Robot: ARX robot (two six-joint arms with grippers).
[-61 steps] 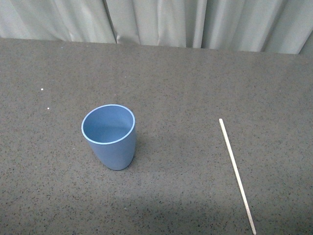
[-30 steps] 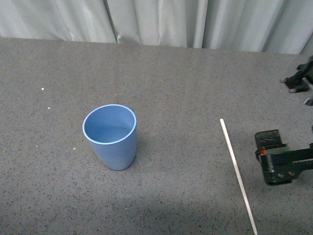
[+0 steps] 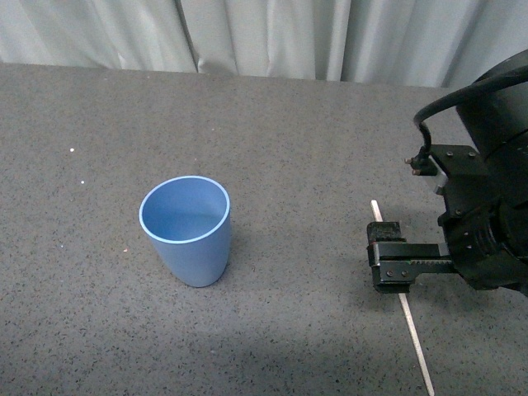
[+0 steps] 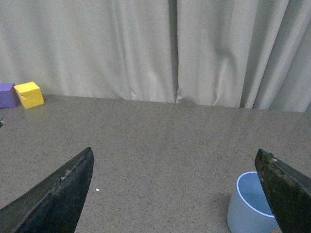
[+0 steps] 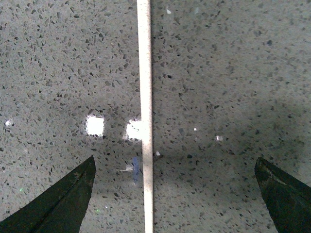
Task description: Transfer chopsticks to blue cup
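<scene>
The blue cup (image 3: 186,231) stands upright left of centre on the dark speckled table; it also shows in the left wrist view (image 4: 250,206). The chopstick (image 3: 417,342) lies flat on the right, its far end (image 3: 374,208) pointing away from me. My right gripper (image 3: 386,257) is open and hovers over the stick's middle, hiding that part. In the right wrist view the chopstick (image 5: 145,97) runs between the spread fingers (image 5: 63,204), nearer one of them. My left gripper (image 4: 177,194) is open and empty, with the cup beside one finger (image 4: 286,189).
A yellow cube (image 4: 29,94) and a purple cube (image 4: 7,94) sit at the table's far edge by the grey curtain (image 3: 264,37). The speckled table (image 3: 289,148) stretches between cup and stick.
My right arm has come in from the right and moved left, now over the chopstick's middle. The cup and the stick have not moved.
</scene>
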